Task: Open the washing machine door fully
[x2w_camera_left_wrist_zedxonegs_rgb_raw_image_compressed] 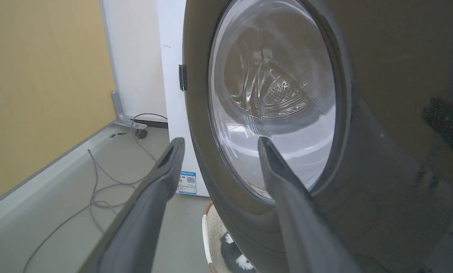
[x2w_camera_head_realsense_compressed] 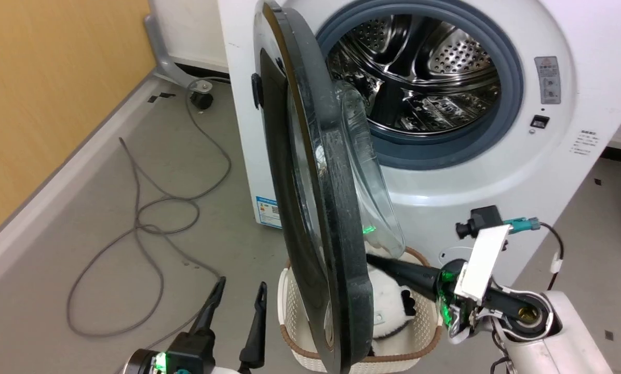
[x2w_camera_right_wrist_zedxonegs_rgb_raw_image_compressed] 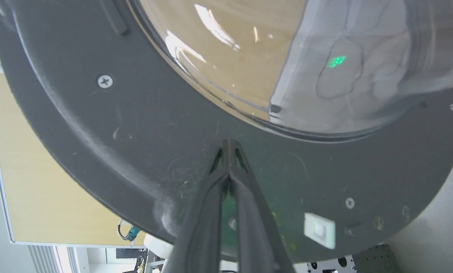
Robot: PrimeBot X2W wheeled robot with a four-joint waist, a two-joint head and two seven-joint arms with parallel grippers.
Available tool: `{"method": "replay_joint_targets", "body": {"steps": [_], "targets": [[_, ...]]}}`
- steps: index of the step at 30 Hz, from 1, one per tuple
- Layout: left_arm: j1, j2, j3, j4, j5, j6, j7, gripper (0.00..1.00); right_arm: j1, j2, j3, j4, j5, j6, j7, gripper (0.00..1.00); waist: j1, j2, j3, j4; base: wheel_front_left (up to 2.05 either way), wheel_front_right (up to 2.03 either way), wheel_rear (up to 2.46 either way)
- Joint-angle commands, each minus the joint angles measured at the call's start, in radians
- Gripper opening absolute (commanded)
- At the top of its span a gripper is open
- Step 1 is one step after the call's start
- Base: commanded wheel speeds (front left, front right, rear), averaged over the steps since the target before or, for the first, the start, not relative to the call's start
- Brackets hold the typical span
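Grey floor (x2w_camera_head_realsense_compressed: 222, 234) runs beside a yellow wall (x2w_camera_head_realsense_compressed: 45, 78), with a loose cable (x2w_camera_head_realsense_compressed: 137, 197) trailing across it. A white washing machine (x2w_camera_head_realsense_compressed: 549, 171) stands ahead, its steel drum (x2w_camera_head_realsense_compressed: 424, 67) exposed.

Door position: the washing machine door (x2w_camera_head_realsense_compressed: 339, 223) hangs from its hinge on the machine's left side. It stands roughly square to the front and edge-on in the head view. Judged about half open, with further swing towards the wall required. Its lower edge overlaps a white basket (x2w_camera_head_realsense_compressed: 300, 317) on the floor. Contact between them cannot be determined.

Right gripper (x2w_camera_right_wrist_zedxonegs_rgb_raw_image_compressed: 230, 146): fingers closed together, nothing held. The tips rest against the dark grey inner face (x2w_camera_right_wrist_zedxonegs_rgb_raw_image_compressed: 135, 144), just below the glass bowl (x2w_camera_head_realsense_compressed: 373, 187).

Left gripper (x2w_camera_head_realsense_compressed: 241, 283): fingers spread wide, empty, near the door's outer side and apart from it.

Handling assessment: the door appears rigid and fairly heavy, and it turns only about its hinge. The glossy outer ring and curved bowl look slippery and offer poor purchase. The flat grey inner face is the better contact for a push. A push placed towards the free edge, away from the hinge, would give the most leverage. The glass should not take point loads.
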Motion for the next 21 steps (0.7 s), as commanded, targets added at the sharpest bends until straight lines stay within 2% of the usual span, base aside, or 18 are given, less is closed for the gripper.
{"method": "replay_joint_targets", "body": {"steps": [1,6,11,12,15,18,21], "targets": [[0.004,0.002,0.004,0.001,-0.002,0.006,-0.005,1.0,0.013,0.002,-0.004,-0.011,-0.003,0.0,-0.009,0.0,0.0,0.0,-0.001,-0.005,0.0,0.0,0.0],[0.003,0.002,0.023,-0.001,-0.003,0.011,-0.005,1.0,0.005,-0.033,-0.026,-0.113,-0.088,0.0,-0.114,0.0,0.0,0.0,-0.005,-0.036,0.0,0.0,0.0],[0.005,0.002,0.051,-0.008,-0.008,0.016,-0.005,1.0,0.028,-0.136,0.032,-0.286,-0.276,0.0,-0.308,0.0,0.0,0.0,-0.008,-0.077,0.0,0.0,0.0],[0.002,0.002,0.063,-0.012,-0.01,0.015,-0.005,1.0,0.053,-0.247,0.125,-0.363,-0.435,0.0,-0.468,0.0,0.0,0.0,-0.009,-0.099,0.0,0.0,0.0],[0.003,0.002,0.075,-0.014,-0.011,0.017,-0.005,1.0,0.077,-0.354,0.196,-0.384,-0.602,0.0,-0.663,0.0,0.0,0.0,-0.014,-0.121,0.0,0.0,0.0],[0.014,0.002,0.086,-0.018,-0.011,0.014,-0.005,1.0,0.116,-0.405,0.207,-0.361,-0.741,0.0,-0.838,0.0,0.0,0.0,-0.021,-0.142,0.0,0.0,0.0],[0.029,0.002,0.095,-0.019,-0.007,0.007,-0.005,1.0,0.168,-0.404,0.161,-0.331,-0.853,0.0,-0.958,0.0,0.0,0.0,-0.025,-0.165,0.0,0.0,0.0]]}}
